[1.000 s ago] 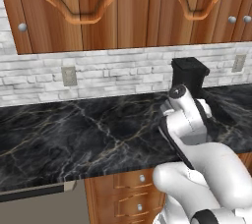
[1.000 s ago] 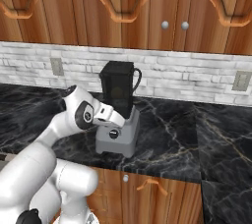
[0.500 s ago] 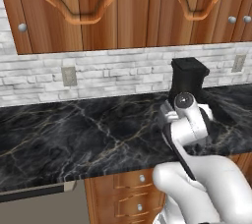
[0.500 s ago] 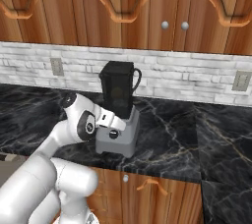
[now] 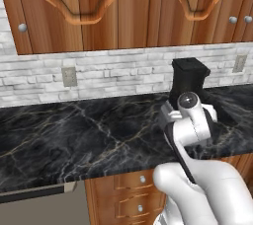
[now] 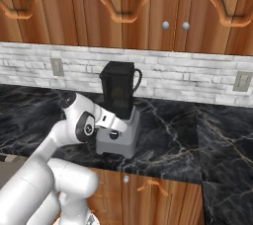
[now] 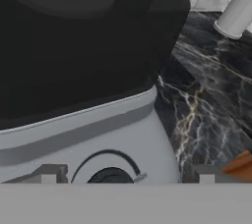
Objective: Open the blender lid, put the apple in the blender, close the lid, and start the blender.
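The blender [image 6: 118, 120] stands on the black marble counter, a grey base under a tall dark jar. The blender lid [image 6: 117, 65] sits flat on the jar's rim, and from the left it is the black cap [image 5: 189, 64] above my wrist. My gripper [image 6: 118, 131] is low at the front of the grey base, by the round black knob [image 6: 114, 135]. In the hand view the knob [image 7: 109, 176] lies between my fingertips [image 7: 50, 174], and my gripper [image 7: 127, 175] is open with nothing in it. A dim pale shape shows through the jar wall [image 6: 118, 93]; I cannot tell whether it is the apple.
The counter [image 6: 188, 135] runs left and right of the blender, its front edge just below my hand. Behind it rises a white brick backsplash with wall outlets [image 6: 242, 81] [image 5: 68, 76]. Wooden upper cabinets [image 6: 123, 7] hang above, and drawers [image 5: 133, 189] sit below.
My hand has dropped from jar height to the front of the grey base and moved closer to the knob. The blender and its lid have not moved.
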Robot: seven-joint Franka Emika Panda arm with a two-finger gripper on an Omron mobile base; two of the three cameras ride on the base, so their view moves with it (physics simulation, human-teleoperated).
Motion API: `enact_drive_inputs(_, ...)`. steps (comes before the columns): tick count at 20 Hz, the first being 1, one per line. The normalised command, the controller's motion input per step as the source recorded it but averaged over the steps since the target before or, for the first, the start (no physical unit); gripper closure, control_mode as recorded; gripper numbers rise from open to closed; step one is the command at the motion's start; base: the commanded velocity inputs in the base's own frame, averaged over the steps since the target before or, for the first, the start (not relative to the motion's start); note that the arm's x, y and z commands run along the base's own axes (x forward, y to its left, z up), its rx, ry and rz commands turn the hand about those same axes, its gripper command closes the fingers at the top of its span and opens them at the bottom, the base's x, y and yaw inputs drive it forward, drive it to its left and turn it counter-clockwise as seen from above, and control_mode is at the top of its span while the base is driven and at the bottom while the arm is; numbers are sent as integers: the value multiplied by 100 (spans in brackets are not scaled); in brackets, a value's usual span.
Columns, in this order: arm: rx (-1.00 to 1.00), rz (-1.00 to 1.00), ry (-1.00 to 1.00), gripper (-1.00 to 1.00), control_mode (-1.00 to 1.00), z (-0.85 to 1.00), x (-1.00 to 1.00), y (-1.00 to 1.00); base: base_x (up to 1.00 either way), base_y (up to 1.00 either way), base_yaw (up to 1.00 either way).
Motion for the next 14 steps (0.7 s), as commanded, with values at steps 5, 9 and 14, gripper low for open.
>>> enact_drive_inputs(5, 0, -1, 0, -100, -100, 61, -46, 0, 0, 0, 0)
enact_drive_inputs(9, 0, -1, 0, -100, -100, 56, -44, 0, 0, 0, 0)
enact_drive_inputs(14, 0, -1, -3, -100, -100, 45, -60, 0, 0, 0, 0)
